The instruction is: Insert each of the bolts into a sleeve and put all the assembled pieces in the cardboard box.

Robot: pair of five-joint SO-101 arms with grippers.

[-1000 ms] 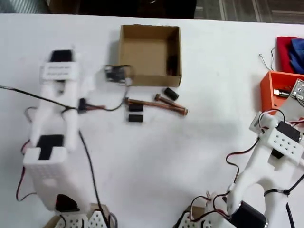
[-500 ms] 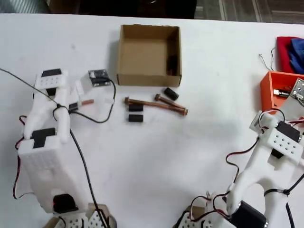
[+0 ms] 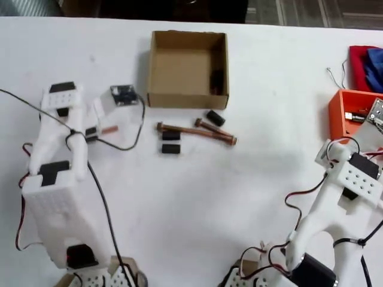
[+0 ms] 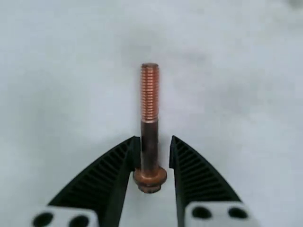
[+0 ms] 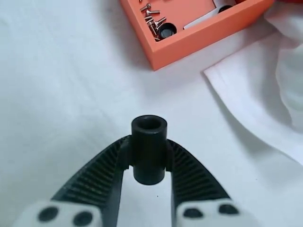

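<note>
Three copper bolts (image 3: 179, 129) (image 3: 215, 132) (image 4: 149, 123), four black sleeves (image 3: 171, 135) (image 3: 171, 149) (image 3: 216, 118) (image 5: 149, 149), one cardboard box (image 3: 187, 100) and one orange tray (image 3: 337, 119).

Light: bright, even, from overhead.
Ground: white tabletop (image 3: 197, 197), near washed-out, no hard glare.
Item: open brown cardboard box (image 3: 188, 69), inner walls shaded.
Item: copper-coloured threaded bolt (image 4: 149, 94), soft highlight down the shank, diffuse grey shadow around it.
Item: black cylindrical sleeve (image 5: 148, 149), matt, dim sheen on the rim.

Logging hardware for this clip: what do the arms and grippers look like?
The left arm and right arm are white plastic with black motor blocks and red and black wires; a long black cable runs along the left one. The left gripper and right gripper have black, ribbed, tapering fingers on white bases with round holes.
</note>
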